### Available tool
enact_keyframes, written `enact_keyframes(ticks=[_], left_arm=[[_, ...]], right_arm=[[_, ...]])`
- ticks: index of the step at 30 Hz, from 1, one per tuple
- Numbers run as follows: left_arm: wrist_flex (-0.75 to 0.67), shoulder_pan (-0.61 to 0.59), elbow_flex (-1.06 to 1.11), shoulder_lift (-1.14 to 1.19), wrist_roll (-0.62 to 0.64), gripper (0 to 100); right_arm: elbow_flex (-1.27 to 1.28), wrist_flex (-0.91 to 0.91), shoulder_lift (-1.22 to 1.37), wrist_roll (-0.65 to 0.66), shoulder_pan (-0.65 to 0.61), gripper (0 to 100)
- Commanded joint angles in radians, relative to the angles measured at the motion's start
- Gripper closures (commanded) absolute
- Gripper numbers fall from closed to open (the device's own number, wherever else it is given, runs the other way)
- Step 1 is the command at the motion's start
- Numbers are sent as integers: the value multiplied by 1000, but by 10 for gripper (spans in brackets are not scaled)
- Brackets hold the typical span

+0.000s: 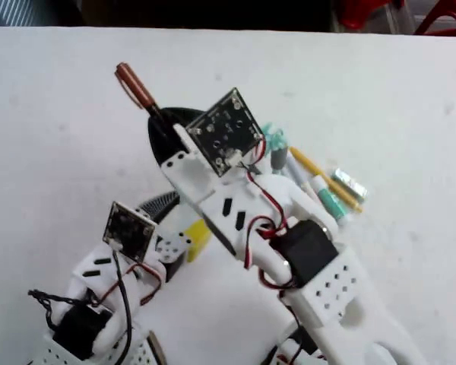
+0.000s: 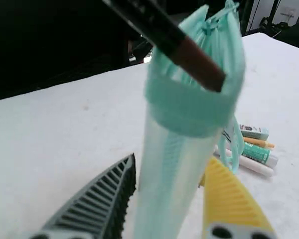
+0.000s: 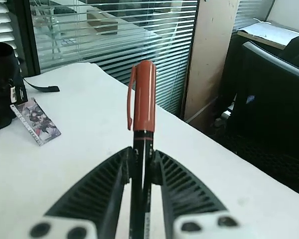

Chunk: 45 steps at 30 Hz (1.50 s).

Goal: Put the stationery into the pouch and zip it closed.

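Pouch (image 2: 189, 99): teal, translucent, upright, between open left jaws, one black, one yellow. Pen (image 3: 142, 94), brown cap, pinched in right jaws; in high view cap points to 11 o'clock; in left wrist view it crosses pouch top. Step in hand, likely: loading pen. Next move calls for tipping pen downward and lining it with pouch mouth before release. Loose stationery (image 1: 330, 188) at 3 o'clock of pouch, on white desk (image 1: 61, 114). Room: window blinds (image 3: 114, 30), dark chair (image 3: 274, 99).

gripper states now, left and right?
Left gripper: open, around the pouch.
Right gripper: closed, holding the pen.
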Motion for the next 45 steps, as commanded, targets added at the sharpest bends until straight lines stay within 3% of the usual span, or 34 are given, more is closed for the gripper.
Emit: enact_keyframes(ticks=[1, 9, 23, 31, 36, 45], left_arm=[[-89, 2, 23, -10, -3, 775], [-144, -65, 34, -10, 52, 797], [-135, -58, 31, -10, 46, 832], [-135, -113, 31, -10, 118, 831], [-135, -113, 28, -10, 126, 831], [-130, -113, 28, -10, 123, 828]], right_arm=[[-3, 73, -88, -2, 15, 982], [-2, 202, -203, 61, 15, 982], [29, 292, -213, 80, 25, 982], [135, 295, -358, 81, 104, 982], [273, 286, -458, 164, 99, 982], [255, 130, -383, 169, 96, 982]])
